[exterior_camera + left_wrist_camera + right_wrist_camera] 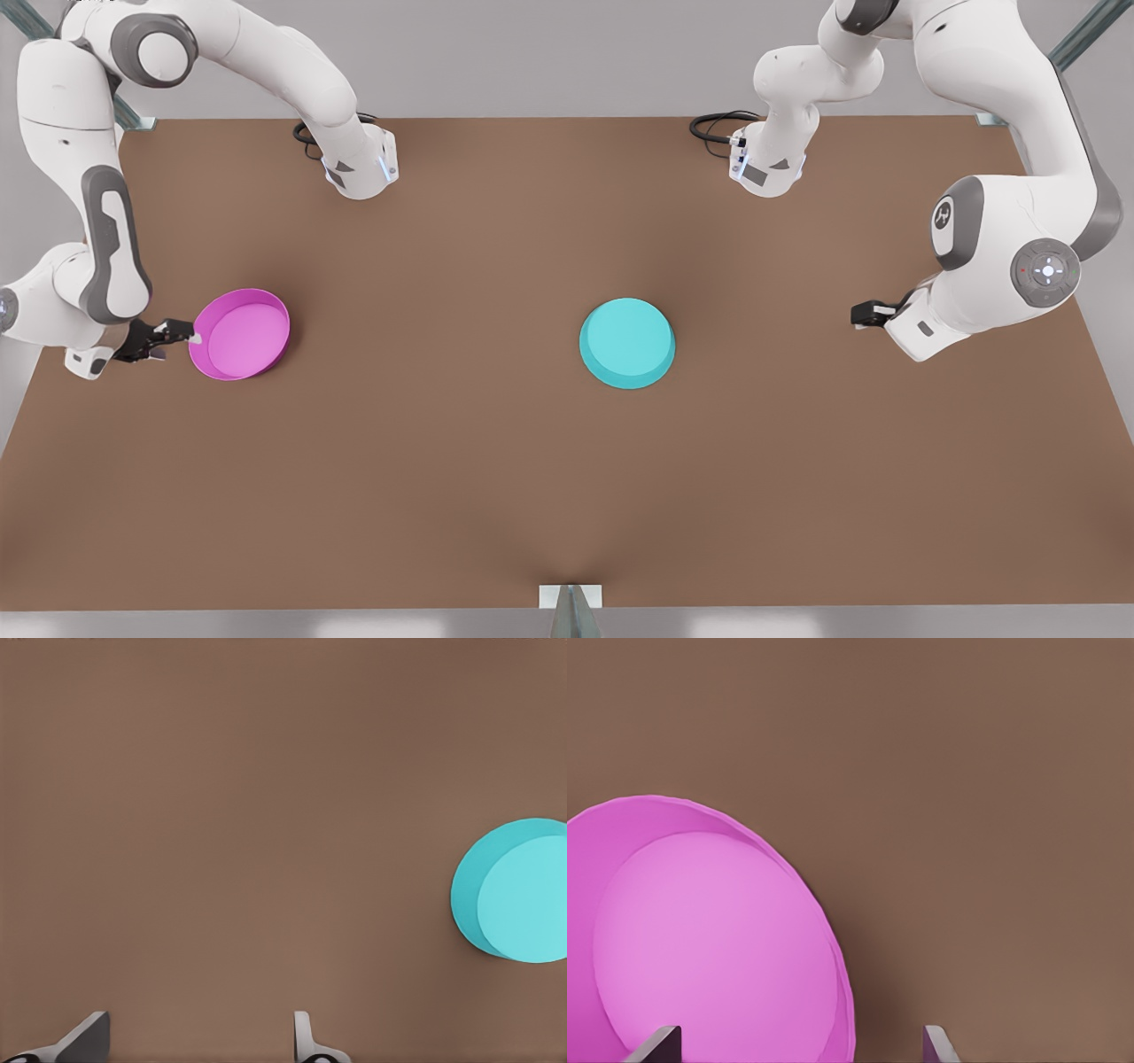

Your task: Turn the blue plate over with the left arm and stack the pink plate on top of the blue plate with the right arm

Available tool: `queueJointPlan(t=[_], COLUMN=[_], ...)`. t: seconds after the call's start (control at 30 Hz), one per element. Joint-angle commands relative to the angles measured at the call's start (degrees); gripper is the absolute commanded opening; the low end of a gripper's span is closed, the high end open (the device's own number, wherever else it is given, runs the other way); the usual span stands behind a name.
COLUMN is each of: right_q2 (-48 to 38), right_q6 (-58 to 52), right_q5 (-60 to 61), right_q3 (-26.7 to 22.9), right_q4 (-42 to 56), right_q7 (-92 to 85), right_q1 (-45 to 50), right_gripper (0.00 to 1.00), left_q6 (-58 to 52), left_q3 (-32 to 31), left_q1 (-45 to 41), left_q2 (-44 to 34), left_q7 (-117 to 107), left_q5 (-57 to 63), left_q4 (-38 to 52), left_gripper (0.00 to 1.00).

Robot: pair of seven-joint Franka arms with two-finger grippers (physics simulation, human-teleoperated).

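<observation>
Front view: pink plate point(240, 334) sits rim-up on the brown table point(443, 461) at the front view's left, right gripper point(182, 332) at its rim. Blue plate point(627, 343) lies base-up near mid-table; left gripper point(864, 314) well apart at the front view's right, finger spread unreadable there. Left wrist view: fingertips point(306, 1036) spread over bare table, blue plate point(514, 890) cut off at the frame edge. Right wrist view: fingertips point(935, 1043) apart, one in front of the pink plate point(709, 930), contact hidden.
</observation>
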Motion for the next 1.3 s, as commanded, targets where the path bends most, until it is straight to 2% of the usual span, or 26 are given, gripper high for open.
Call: queueJointPlan(t=[0.0,1.07,1.1,1.13,1.27], right_q2=[0.12,4.96,4.96,4.96,4.96], right_q6=[0.71,2.73,2.64,2.64,2.64], right_q5=[-0.01,0.07,0.07,0.07,0.07], right_q3=[0.01,-0.35,-0.43,-0.35,-0.34], right_q4=[-0.02,-0.55,-0.55,-0.55,-0.63], right_q7=[-0.09,0.18,0.09,0.09,0.09], right_q1=[0.00,-0.09,0.00,-0.09,0.00], right_gripper=[1.00,1.00,0.99,0.92,0.82], left_q6=[0.00,0.00,0.00,0.00,0.00], left_q3=[0.00,-0.09,-0.09,-0.09,-0.09], left_q1=[-0.01,-0.10,-0.10,-0.10,-0.10], left_q2=[0.00,0.00,0.00,0.00,0.00], left_q7=[0.00,0.00,0.00,0.00,0.00], left_q5=[0.09,0.18,0.18,0.18,0.09], left_q4=[0.00,0.00,0.00,0.00,0.00], left_gripper=[1.00,1.00,1.00,1.00,1.00])
